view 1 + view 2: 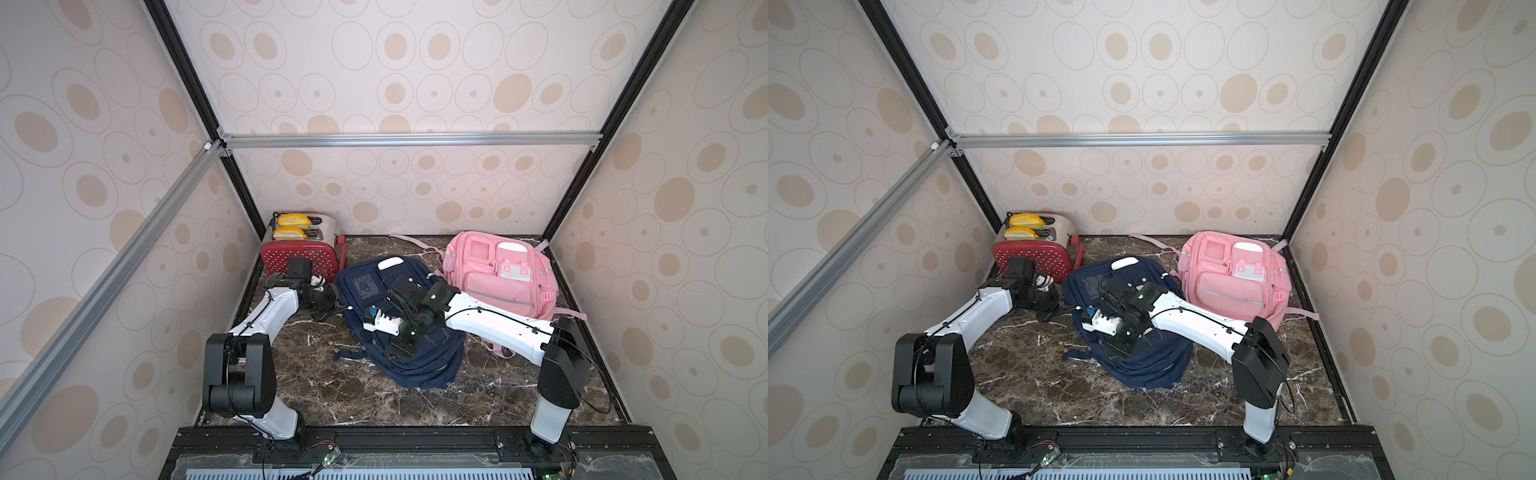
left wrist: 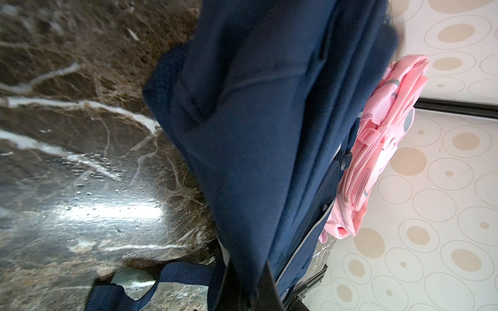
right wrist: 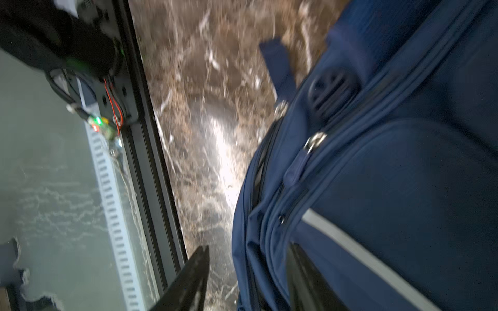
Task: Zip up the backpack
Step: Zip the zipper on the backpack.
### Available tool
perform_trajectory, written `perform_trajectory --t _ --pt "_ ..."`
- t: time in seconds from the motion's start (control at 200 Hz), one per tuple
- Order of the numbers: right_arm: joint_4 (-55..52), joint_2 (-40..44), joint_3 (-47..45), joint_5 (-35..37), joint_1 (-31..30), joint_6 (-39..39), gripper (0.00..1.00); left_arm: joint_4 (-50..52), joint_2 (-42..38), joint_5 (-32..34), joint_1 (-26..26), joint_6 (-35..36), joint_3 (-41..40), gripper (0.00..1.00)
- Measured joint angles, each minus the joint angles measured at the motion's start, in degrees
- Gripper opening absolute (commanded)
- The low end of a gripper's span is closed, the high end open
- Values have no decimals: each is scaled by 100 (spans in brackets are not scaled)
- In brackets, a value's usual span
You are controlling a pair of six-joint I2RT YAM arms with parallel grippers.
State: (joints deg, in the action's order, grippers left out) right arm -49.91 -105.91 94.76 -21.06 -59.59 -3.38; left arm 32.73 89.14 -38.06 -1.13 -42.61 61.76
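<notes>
The dark marble desk (image 1: 353,399) is lying bare at the rig's front edge. Behind that bare strip, the navy backpack (image 1: 424,370) is sprawling flat at the middle of the desk, with a loose strap (image 1: 347,355) trailing off its left side.

The right tool (image 3: 248,246) is hanging over the bag's near end. Its jaws are standing apart, one finger out over the desk and the other against the fabric, and it is gripping nothing. Just past it, a metal zipper slider (image 3: 314,141) with a navy cloth pull tab (image 3: 296,168) is sitting on a track. A second slider (image 3: 280,107) is sitting at the end of a dark gap that looks like an unzipped stretch, though blur is making this uncertain.

Farther along, at the bag's left edge, the left tool (image 1: 330,309) is closed. The left wrist view is showing navy fabric running taut into it, so it seems to be pinching the bag's edge.

The bag is looking light, soft and slack, so it is likely to bunch and slide on the polished marble rather than resist a pull. The small cloth tab is probably the best place to take hold. The other tool should be stretching the fabric behind the slider so the teeth line up.

At the back, a red toaster (image 1: 299,255) is standing in the far left corner, and a pink backpack (image 1: 498,274) is lying near the navy bag's far right corner.
</notes>
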Motion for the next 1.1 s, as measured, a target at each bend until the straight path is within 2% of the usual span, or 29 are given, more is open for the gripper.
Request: perform_trajectory --t 0.155,0.31,0.706,1.097 --pt "-229 -922 1174 -144 -15 83 46 -35 -175 -22 0 -4 -74 0" --pt "-629 -1488 1220 -192 -15 149 45 -94 -271 -50 0 -22 -120 0" --pt "-796 -1419 861 -297 -13 372 45 -184 -313 -52 0 -81 -170 0" --pt "-844 -1342 979 55 -4 448 46 -271 -345 -52 7 -116 -269 0"
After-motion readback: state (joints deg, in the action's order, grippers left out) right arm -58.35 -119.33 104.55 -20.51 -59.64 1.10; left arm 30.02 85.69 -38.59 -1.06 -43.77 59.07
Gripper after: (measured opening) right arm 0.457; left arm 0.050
